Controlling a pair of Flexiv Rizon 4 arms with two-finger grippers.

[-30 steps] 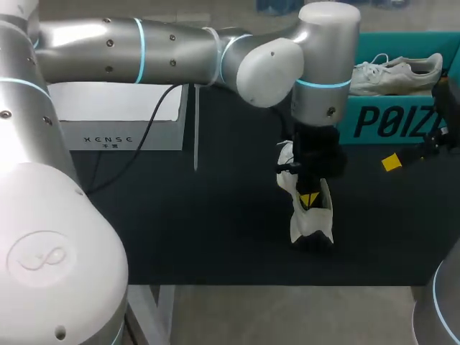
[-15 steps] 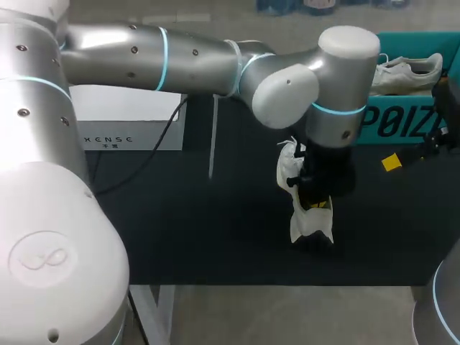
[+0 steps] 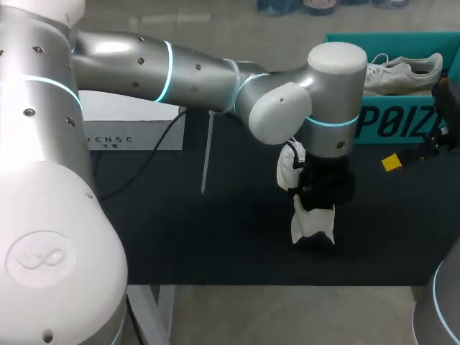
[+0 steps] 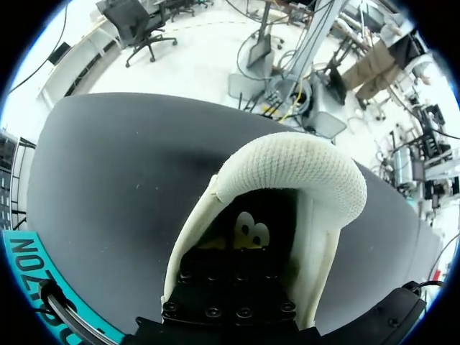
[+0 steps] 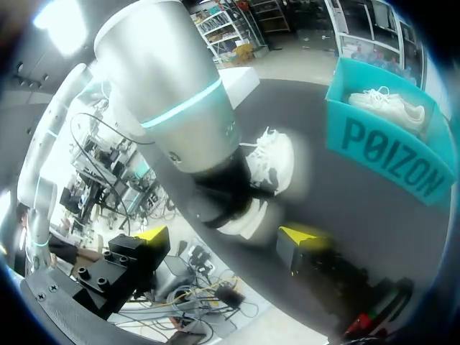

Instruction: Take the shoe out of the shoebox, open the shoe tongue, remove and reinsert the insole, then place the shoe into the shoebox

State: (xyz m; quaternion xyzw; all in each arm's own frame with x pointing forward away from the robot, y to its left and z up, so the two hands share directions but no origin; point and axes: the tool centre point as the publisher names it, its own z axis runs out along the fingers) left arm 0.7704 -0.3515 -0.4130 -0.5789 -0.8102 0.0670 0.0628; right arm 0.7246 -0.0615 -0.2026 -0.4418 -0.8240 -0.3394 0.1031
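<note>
**Left gripper sunk in the shoe, right gripper spread wide**

The white shoe (image 3: 310, 221) stands on the black mat (image 3: 180, 230), right of the middle and toward the near edge, outside the shoebox (image 3: 392, 122). It lies lengthwise from far to near, with its laces at the far end.

The left arm (image 3: 194, 72) comes in from the left and bends straight down over the shoe. The left gripper (image 4: 243, 277) is pushed into the shoe's opening. In the left wrist view the padded mesh collar arches just ahead of the gripper, and the shoe's pale side walls rise on both sides of it. Its tips are down in the dark inside, and it is clenched.

The right gripper (image 5: 228, 237) hangs at the mat's right edge, just near of the shoebox and well apart from the shoe. It is released, with its two yellow tips far apart and nothing between them.

The teal shoebox sits at the far right, with a second shoe (image 3: 402, 72) lying in it on its side. A white box (image 3: 136, 128) rests at the far left.
</note>
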